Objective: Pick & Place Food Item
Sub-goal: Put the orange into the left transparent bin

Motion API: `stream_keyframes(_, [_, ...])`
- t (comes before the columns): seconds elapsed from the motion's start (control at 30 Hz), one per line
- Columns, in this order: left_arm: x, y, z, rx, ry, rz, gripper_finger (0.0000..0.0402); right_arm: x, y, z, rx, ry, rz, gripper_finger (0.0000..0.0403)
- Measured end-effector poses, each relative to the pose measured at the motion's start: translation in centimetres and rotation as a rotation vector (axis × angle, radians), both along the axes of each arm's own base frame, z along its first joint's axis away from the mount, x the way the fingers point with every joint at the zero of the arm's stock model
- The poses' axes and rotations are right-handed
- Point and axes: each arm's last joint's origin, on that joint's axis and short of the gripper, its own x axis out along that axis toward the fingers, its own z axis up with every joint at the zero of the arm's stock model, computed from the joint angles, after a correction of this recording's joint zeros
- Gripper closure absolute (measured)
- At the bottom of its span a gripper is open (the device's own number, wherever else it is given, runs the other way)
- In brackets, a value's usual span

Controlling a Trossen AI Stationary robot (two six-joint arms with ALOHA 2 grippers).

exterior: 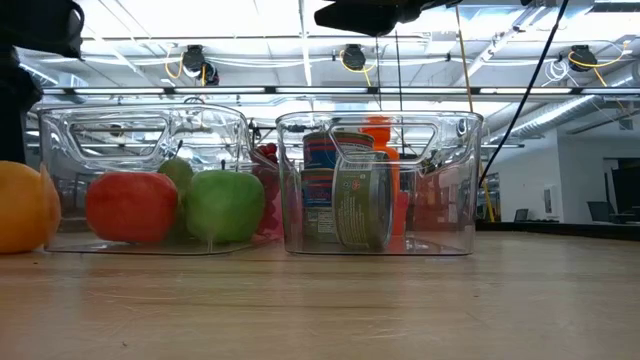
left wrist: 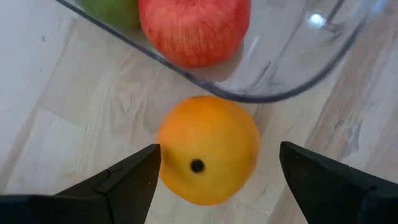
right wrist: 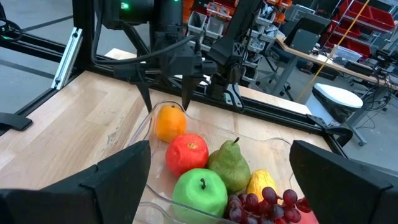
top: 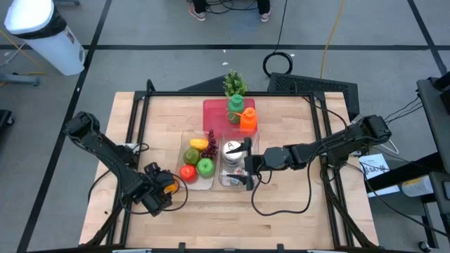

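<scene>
Left wrist view: orange lies between open left pincer fingers.

Lab: workbenches, ceiling cable reels

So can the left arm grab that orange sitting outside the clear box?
Probably yes. The left gripper is open with a finger on each side of the orange. The orange sits on the table beside the clear bin, and nothing lies between the fingers and the fruit.

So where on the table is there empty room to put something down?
Bare wood lies along the table's front edge below the right gripper, and left of the fruit bin. The middle is crowded: bins, red tray, orange under the left gripper.
</scene>
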Motion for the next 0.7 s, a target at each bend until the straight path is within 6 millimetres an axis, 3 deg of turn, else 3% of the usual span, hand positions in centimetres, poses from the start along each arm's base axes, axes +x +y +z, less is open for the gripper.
stream_keyframes(0.43, [0.5, 0.6, 0.0, 0.005, 0.001, 0.028, 0.0062, 0.0, 0.0, 0.0, 0.0, 0.0, 0.0, 0.0039])
stream_keyframes(0.7, [0.3, 2.4, -2.3, -0.028, 0.069, 0.09, 0.0062, 0.0, 0.0, 0.0, 0.018, 0.0, -0.003, 0.0039])
